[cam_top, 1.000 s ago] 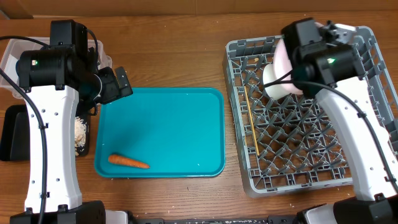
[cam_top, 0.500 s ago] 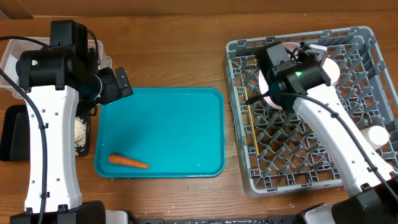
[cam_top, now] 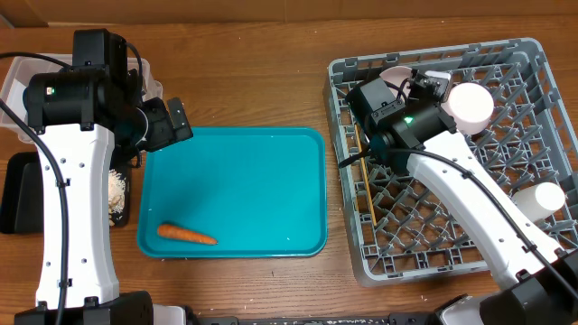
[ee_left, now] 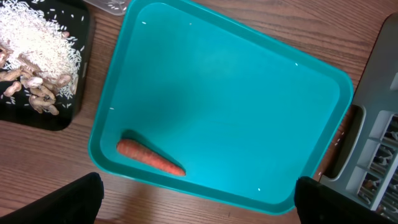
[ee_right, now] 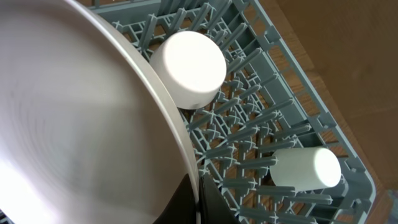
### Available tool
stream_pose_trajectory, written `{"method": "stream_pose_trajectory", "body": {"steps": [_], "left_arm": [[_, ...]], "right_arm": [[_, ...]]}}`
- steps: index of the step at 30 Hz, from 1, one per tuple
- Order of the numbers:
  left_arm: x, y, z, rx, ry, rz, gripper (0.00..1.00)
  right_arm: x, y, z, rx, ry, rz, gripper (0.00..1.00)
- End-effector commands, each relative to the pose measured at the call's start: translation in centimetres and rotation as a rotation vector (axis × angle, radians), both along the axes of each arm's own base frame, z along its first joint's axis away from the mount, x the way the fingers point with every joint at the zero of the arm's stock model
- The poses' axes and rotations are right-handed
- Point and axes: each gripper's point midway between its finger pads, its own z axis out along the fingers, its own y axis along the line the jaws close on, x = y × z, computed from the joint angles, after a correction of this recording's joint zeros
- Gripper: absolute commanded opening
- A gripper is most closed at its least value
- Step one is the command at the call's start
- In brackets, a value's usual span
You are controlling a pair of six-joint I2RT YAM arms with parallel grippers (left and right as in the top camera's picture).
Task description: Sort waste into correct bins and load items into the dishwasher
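My right gripper (ee_right: 198,200) is shut on the rim of a white flat plate (ee_right: 74,112) and holds it on edge over the back left of the grey dish rack (cam_top: 424,271). A bit of the plate shows in the overhead view (cam_top: 396,74). An upturned white bowl (cam_top: 471,105) and a white cup (cam_top: 538,197) lying on its side sit in the rack. The chopsticks (cam_top: 366,185) lie along its left side. An orange carrot (cam_top: 187,235) lies at the front left of the teal tray (cam_top: 271,162). My left gripper (ee_left: 199,208) is open and empty, high above the tray.
A black tray (ee_left: 68,112) holding rice and beige scraps lies left of the teal tray. The clear tub (cam_top: 16,79) stands at the back left, behind my left arm. The rack's wall (ee_right: 298,68) runs past the bowl (ee_right: 189,65) and cup (ee_right: 305,168).
My right arm has swung left and lower over the rack with the plate, uncovering the bowl and the cup. My left arm and the carrot have not moved.
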Motion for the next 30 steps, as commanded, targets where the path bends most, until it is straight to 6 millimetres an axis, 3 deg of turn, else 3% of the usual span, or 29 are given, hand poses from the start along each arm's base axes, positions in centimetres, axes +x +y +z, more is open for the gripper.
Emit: {"method": "stream_pose_trajectory", "body": {"steps": [1, 4, 8, 12, 18, 30], "left_arm": [[0.0, 0.0, -0.3, 0.009, 0.011, -0.024, 1.0], [0.0, 0.0, -0.3, 0.009, 0.01, -0.027, 1.0], [0.0, 0.0, -0.3, 0.01, 0.009, -0.027, 1.0], [0.0, 0.0, -0.3, 0.011, 0.008, -0.034, 1.0], [0.0, 0.0, -0.3, 0.013, 0.009, -0.041, 1.0], [-0.4, -0.1, -0.4, 0.009, 0.022, -0.065, 1.0]], "right_arm": [[-0.3, -0.7, -0.4, -0.042, -0.021, -0.033, 0.04], [-0.7, -1.2, -0.5, -0.089, -0.007, -0.033, 0.04], [-1.5, -1.9, 1.4, -0.202, -0.067, -0.062, 0.04], [-1.7, -0.8, 2.0, -0.243, -0.087, -0.017, 0.04], [-2.1, 0.9, 1.3, -0.199, -0.08, 0.018, 0.04], [-1.7, 1.2, 0.0, -0.212, -0.056, 0.01, 0.04]]}}
